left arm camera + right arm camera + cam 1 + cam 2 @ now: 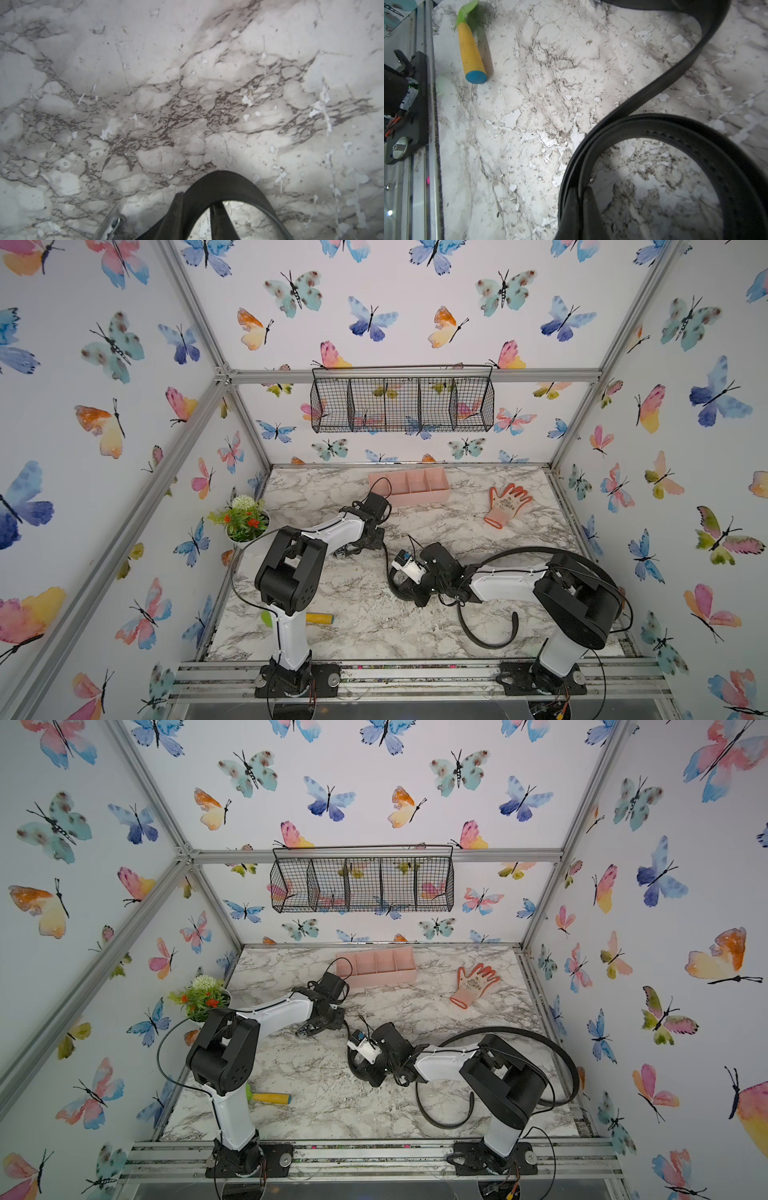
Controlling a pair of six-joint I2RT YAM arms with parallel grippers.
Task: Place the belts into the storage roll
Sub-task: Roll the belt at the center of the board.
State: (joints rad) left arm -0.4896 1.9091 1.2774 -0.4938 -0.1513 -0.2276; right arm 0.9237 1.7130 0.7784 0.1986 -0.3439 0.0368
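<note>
The storage roll [419, 498] [382, 979], a pale pink tray with compartments, stands at the back of the marble table with nothing in it. My left gripper [353, 551] [198, 199] is low at mid table, slightly open over an arched black belt [218, 182], one finger on each side of the strap; a metal buckle [114, 224] lies beside it. My right gripper [405, 591] [580, 189] pinches a coiled belt loop [695, 133]. Black strap [540, 549] arcs behind the right arm and curls at the front [484, 643]. I cannot tell whether it is one belt or two.
An orange work glove [505, 504] lies to the right of the tray. A potted plant [243, 520] stands at the left edge. A yellow-handled tool [319, 619] [471, 52] lies at the front left. A black wire basket [401, 404] hangs on the back wall.
</note>
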